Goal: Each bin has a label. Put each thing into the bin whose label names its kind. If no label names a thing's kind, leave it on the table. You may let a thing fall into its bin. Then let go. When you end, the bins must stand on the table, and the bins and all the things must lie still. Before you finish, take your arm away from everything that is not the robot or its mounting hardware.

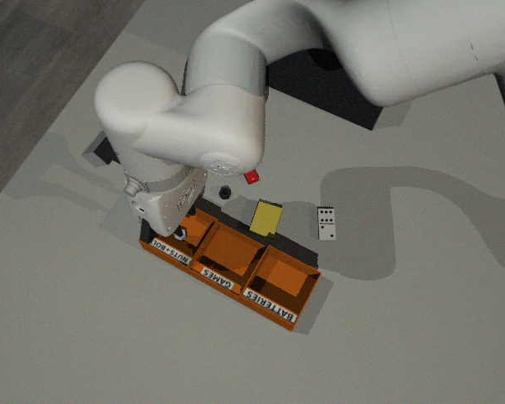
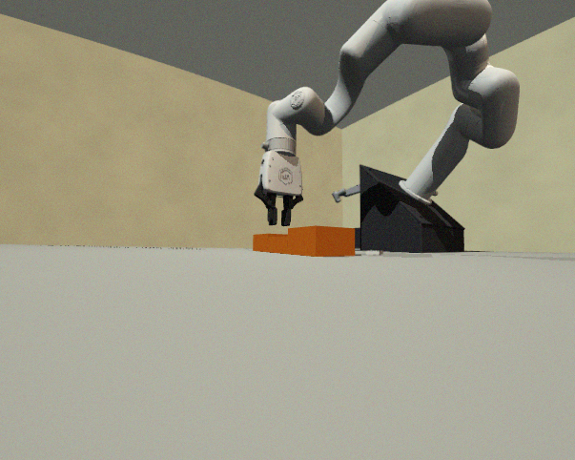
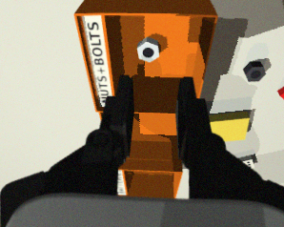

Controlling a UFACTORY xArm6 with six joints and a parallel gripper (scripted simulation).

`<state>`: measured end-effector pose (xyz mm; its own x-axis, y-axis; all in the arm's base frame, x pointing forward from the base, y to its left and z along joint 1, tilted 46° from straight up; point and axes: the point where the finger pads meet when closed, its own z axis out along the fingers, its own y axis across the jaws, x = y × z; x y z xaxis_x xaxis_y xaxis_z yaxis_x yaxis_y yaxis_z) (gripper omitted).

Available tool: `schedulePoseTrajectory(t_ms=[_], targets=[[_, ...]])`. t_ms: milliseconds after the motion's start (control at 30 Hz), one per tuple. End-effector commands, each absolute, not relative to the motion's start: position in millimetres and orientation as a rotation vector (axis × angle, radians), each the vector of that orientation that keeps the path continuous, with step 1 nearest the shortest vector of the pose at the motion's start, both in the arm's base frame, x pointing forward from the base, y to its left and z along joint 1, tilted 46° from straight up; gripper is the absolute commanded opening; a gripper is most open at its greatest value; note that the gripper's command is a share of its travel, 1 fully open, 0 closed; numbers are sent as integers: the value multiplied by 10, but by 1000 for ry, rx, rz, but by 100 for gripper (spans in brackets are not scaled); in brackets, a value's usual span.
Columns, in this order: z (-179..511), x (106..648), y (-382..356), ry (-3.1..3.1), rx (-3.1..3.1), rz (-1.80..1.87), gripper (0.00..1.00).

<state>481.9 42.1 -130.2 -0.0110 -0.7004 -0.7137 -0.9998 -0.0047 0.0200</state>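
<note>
Your pincer (image 3: 152, 110) hangs spread and empty above the NUTS+BOLTS bin (image 3: 92, 60), where one nut (image 3: 148, 50) lies. Left on the counter (image 1: 113, 339): black nut (image 1: 224, 191), domino (image 1: 326, 223), red piece (image 1: 251, 177) (possibly a die), yellow block (image 1: 265, 217).

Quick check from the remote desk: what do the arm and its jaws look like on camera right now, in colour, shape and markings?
The arm is smooth light-grey, with rounded tubular links and bulbous joints; a round embossed logo sits on one joint cap. The gripper has a boxy white housing bearing a faint hexagonal emblem, and two matte black, blocky jaws. No cables show. The base is a black wedge.
</note>
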Motion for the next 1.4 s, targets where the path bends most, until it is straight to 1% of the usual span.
schedulePoseTrajectory(t_ms=[0, 200, 333, 400, 633, 1033, 1367], targets=[[-1242, 4830, 362, 1763, -1756, 755, 30], [-1243, 4830, 362, 1763, -1756, 755, 30], [-1178, 4506, 409, 1592, -1877, 684, 30], [-1178, 4506, 409, 1592, -1877, 684, 30], [-1068, 3955, 489, 1389, -2002, 621, 30], [-1045, 3858, 510, 1107, -2131, 486, 30], [-1063, 3938, 494, 1101, -2133, 481, 30]])
